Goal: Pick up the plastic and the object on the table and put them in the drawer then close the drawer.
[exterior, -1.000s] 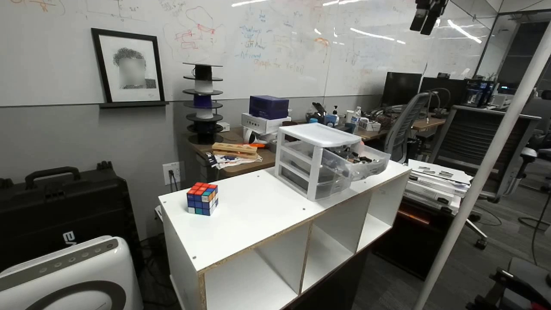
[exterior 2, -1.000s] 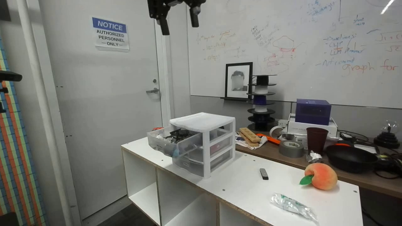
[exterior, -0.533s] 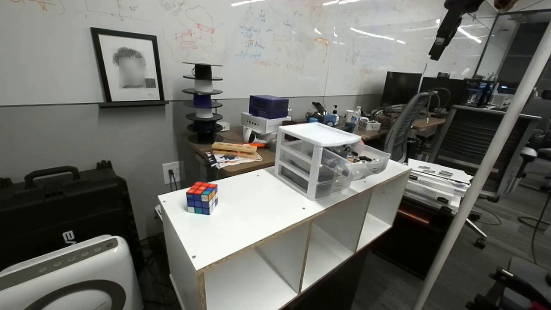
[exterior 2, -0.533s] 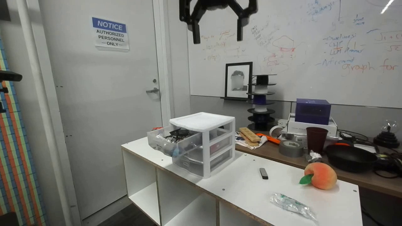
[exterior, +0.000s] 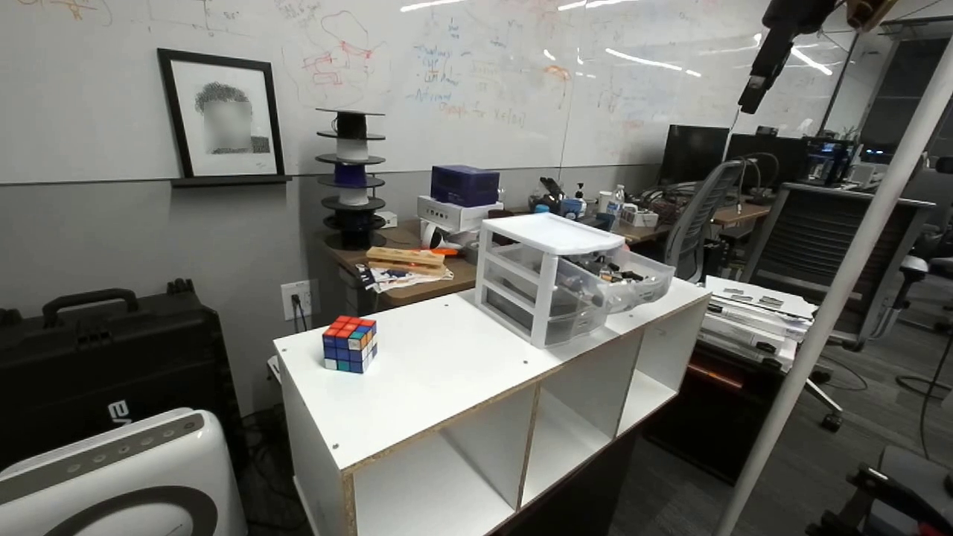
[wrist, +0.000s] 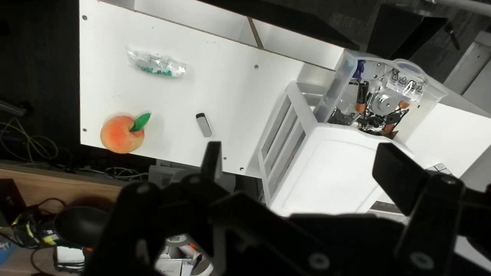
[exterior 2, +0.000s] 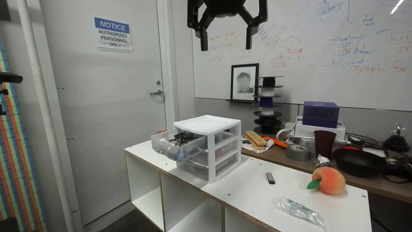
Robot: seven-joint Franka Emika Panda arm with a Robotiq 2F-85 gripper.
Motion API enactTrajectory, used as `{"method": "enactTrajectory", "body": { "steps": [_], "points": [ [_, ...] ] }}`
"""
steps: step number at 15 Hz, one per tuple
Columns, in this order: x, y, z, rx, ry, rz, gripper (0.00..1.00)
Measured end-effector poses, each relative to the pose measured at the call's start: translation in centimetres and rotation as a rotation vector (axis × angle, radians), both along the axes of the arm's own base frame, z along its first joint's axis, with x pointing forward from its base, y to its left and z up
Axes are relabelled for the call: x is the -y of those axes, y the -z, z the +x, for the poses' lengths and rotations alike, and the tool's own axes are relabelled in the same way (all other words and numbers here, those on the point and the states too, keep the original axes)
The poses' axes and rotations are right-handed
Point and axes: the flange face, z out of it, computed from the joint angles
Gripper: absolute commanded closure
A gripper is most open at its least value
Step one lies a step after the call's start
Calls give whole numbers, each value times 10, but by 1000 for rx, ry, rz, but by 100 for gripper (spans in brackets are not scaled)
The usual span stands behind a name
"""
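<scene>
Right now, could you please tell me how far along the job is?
Barely begun: the drawer stands open. In hand: nothing; the gripper hangs open, empty. Left: the plastic and the grey stick (probably the object meant) lie on the table; both go in, then the drawer shuts.

Wrapper (exterior 2: 299, 210) crinkled glossy plastic; drawer (exterior 2: 165, 151) translucent plastic.

The sign (exterior 2: 113, 34) on the door (exterior 2: 109, 109) reads NOTICE, AUTHORIZED PERSONNEL ONLY. The whiteboard (exterior 2: 317, 45) carries the handwritten words "graph for". A clear packet (wrist: 404, 84) in the drawer (exterior 2: 166, 150) bears a row of small marks, apparently recycling triangles.
</scene>
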Motion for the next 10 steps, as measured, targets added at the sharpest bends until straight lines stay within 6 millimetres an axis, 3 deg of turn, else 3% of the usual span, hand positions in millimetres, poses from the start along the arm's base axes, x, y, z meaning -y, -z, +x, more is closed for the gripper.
{"method": "enactTrajectory", "body": {
  "steps": [3, 6, 10],
  "points": [
    [0, 1, 0, -3, 1, 1, 0],
    [7, 15, 4, -42, -7, -14, 0],
    [46, 48, 31, -84, 8, -18, 0]
  ]
}}
